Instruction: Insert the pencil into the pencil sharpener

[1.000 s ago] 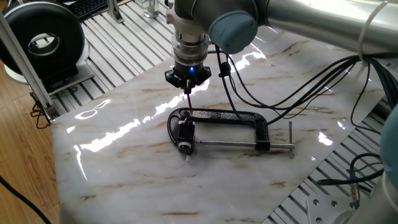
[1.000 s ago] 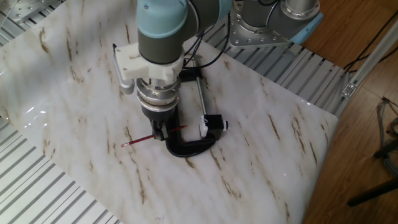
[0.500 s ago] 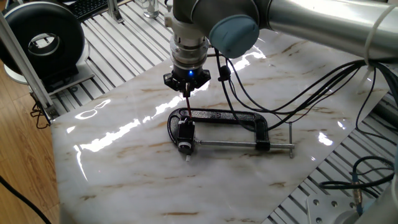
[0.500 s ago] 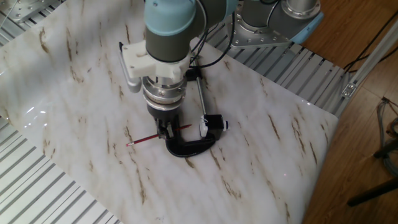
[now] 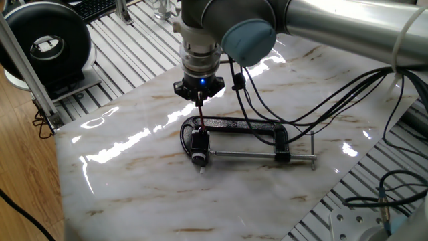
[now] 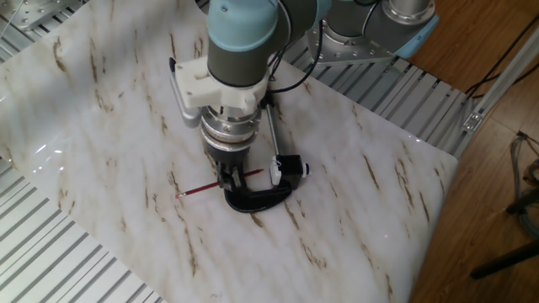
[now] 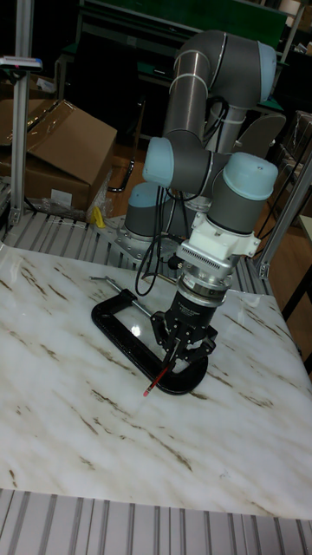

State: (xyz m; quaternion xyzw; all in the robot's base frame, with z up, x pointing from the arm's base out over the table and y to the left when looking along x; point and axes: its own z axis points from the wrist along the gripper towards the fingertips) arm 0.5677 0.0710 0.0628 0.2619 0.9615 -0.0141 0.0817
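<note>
A marble-patterned worktop (image 6: 362, 177) sits on a ribbed metal bench. Above it the hand (image 6: 229, 177) points down, its fingers (image 7: 176, 344) clamped on the pencil (image 6: 199, 191), a thin dark-red stick held level, its free end jutting out to one side of the hand (well clear of the marble). Just below and beside the hand lies the black clamp (image 5: 254, 127); the pencil sharpener (image 5: 198, 143), a small black block, rests inside the clamp's end nearest the hand.
</note>
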